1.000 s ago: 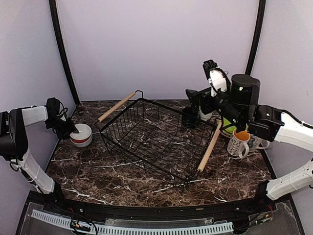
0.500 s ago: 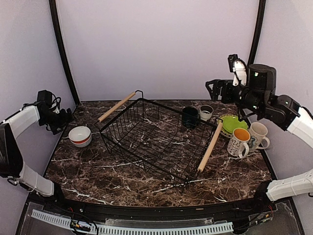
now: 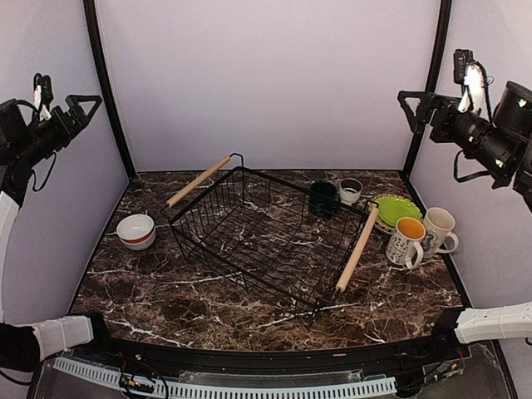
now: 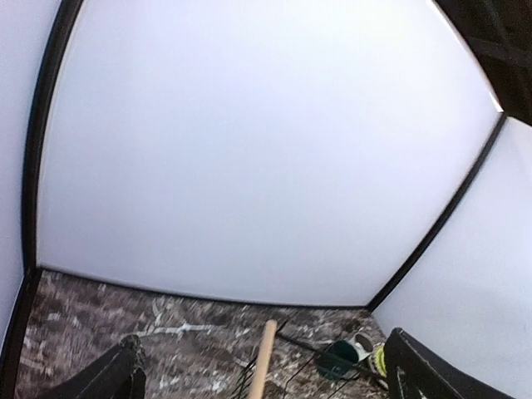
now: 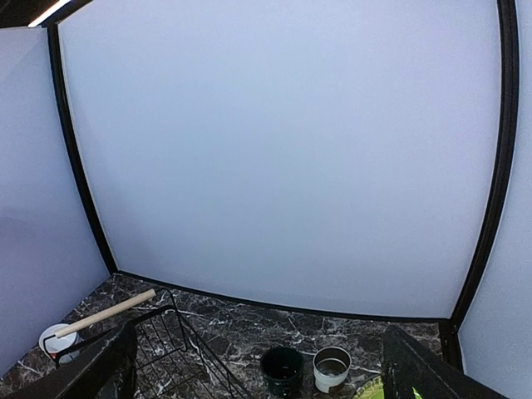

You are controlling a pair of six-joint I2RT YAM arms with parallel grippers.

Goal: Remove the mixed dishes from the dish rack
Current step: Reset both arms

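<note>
Two grippers, common state: both hang high above the table, well apart from every dish and from the rack, with nothing between the fingers.
Left gripper [image 3: 87, 110]: at 9 o'clock of the scene, up beside the left wall. Jaws spread wide. In the left wrist view its fingers [image 4: 112, 378] sit at the two bottom corners of the frame.
Right gripper [image 3: 409, 112]: at 3 o'clock of the scene, up near the right-hand post. Jaws spread wide. In the right wrist view its fingers [image 5: 100, 370] also sit at the bottom corners.
Dish rack [image 3: 199, 218]: black wire basket at the middle of the dark marble table [image 3: 166, 291], set askew.
Rack handles: two light wooden rods. One [image 3: 198, 181] lies along the 11 o'clock side, the other [image 3: 357, 248] along the 3 o'clock side.
White bowl [image 3: 136, 231]: red-orange band, upright on the table at 9 o'clock of the rack, apart from it.
Dark green cup [image 3: 323, 199]: on the table at 1 o'clock of the rack, just beside its far wire wall.
Small white cup [image 3: 351, 190]: just beside the dark green cup, at its 2 o'clock.
Lime-green plate [image 3: 397, 209]: flat on the table at 2 o'clock of the rack, near the far end of the 3 o'clock handle.
Orange-lined mug [image 3: 406, 242]: patterned, upright, at 6 o'clock of the plate. Contact with the plate cannot be determined.
Second patterned mug [image 3: 438, 230]: upright, just beside the orange-lined mug at its 3 o'clock. Contact cannot be determined.
</note>
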